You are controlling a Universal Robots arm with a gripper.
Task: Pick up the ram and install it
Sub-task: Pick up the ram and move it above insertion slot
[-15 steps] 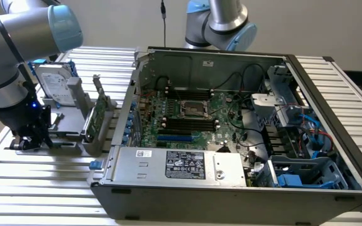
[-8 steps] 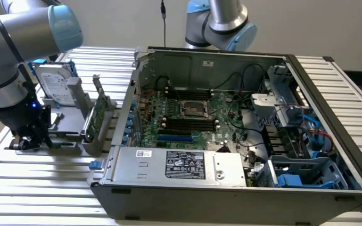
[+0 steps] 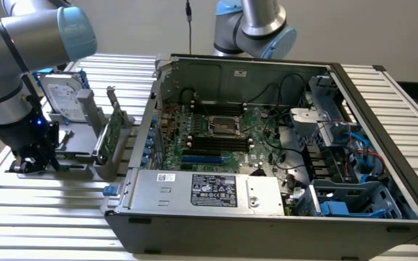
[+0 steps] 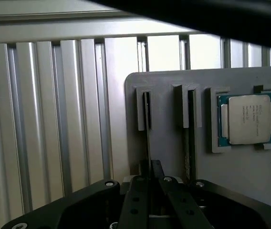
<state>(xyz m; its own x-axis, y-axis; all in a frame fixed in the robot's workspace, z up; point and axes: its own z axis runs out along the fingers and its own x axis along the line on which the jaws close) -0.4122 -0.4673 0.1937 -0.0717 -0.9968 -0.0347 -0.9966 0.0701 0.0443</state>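
The ram (image 4: 147, 119) stands on edge in a slot of the grey rack (image 4: 166, 138), low on the exterior view's left, pinched in the closed hand (image 4: 150, 174) (light, stiff, fragile; likely best held across its flat faces).

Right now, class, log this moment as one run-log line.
stage: pick | end effector: shut on ram | ram: seated in holder slot

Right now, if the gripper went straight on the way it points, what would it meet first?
The gripper has its jaws shut on the ram, edge-on in its slot; straight on, it would likely push into the grey holder beneath, though depth is unclear.
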